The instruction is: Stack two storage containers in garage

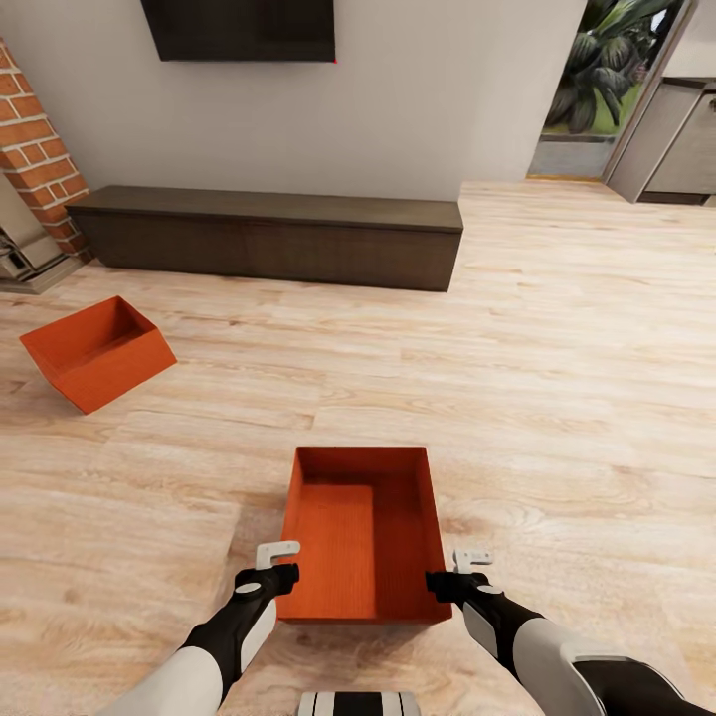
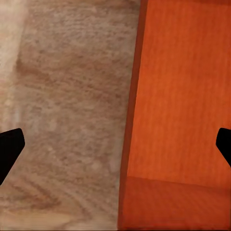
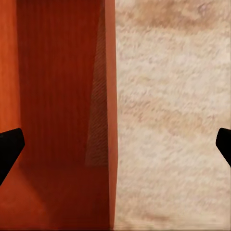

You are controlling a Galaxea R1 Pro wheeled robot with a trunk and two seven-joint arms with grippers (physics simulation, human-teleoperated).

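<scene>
I am in the living room, on light wood planks [image 1: 557, 398]. One orange-red storage container [image 1: 363, 532] sits upright just in front of me, open top up. My left gripper [image 1: 277, 564] hangs open over its left wall, fingers either side of the rim [image 2: 132, 120]. My right gripper [image 1: 460, 572] hangs open over the right wall in the same way, straddling that rim [image 3: 110, 120]. The second storage container [image 1: 96, 350] lies tilted on the planks at the far left. The garage and its floor are out of view.
A long dark low cabinet [image 1: 268, 234] runs along the white wall under a TV [image 1: 239, 28]. A brick fireplace [image 1: 35, 149] stands at the far left. A doorway with a plant [image 1: 607, 89] and grey cabinets [image 1: 676, 139] lie at the far right.
</scene>
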